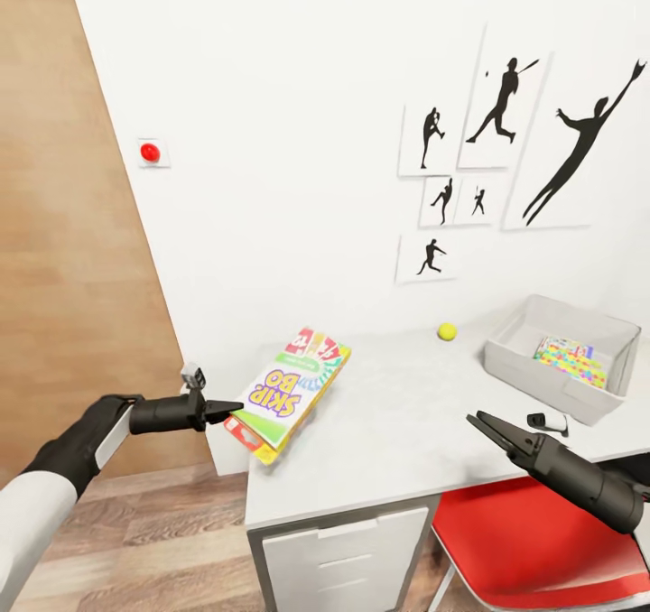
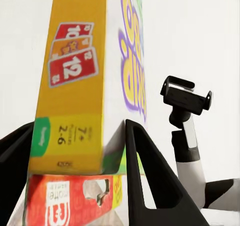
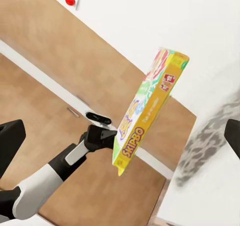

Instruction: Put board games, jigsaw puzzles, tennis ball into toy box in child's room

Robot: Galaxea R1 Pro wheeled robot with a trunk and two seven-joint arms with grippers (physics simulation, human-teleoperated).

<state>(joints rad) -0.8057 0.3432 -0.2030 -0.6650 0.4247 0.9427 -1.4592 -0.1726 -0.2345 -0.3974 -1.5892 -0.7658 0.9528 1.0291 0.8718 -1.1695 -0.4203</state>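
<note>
My left pincer (image 1: 236, 406) is sitting at lower left of the head view, clamping the near end of a flat white-faced Skip-Bo board game box (image 1: 291, 388) with green and yellow edges. In the left wrist view my black fingers (image 2: 150, 176) are squeezing the box's yellow side (image 2: 70, 86), and the box's red printed end (image 2: 65, 201) is showing between them. The box is hanging tilted over the left edge of the long pale grey tabletop (image 1: 406, 431); I can't tell if its far end is touching the surface.

My right pincer (image 1: 481, 424) is hovering at lower right of the head view above the tabletop's front part, jaws parted, gripping nothing. The right wrist view is catching the game box (image 3: 145, 111) edge-on with the left pincer (image 3: 107, 136) on it.

The shallow pale grey toy box (image 1: 542, 386) is sitting at right on the tabletop, with a multicoloured jigsaw puzzle sheet (image 1: 571, 361) lying flat inside. The yellow-green tennis ball (image 1: 447, 331) is resting on the tabletop near the wall, left of the toy box and apart from it. The small black-and-white camera on my right arm is showing just in front of the toy box. A red chair seat (image 1: 533, 540) is showing at lower right below the tabletop.
</note>
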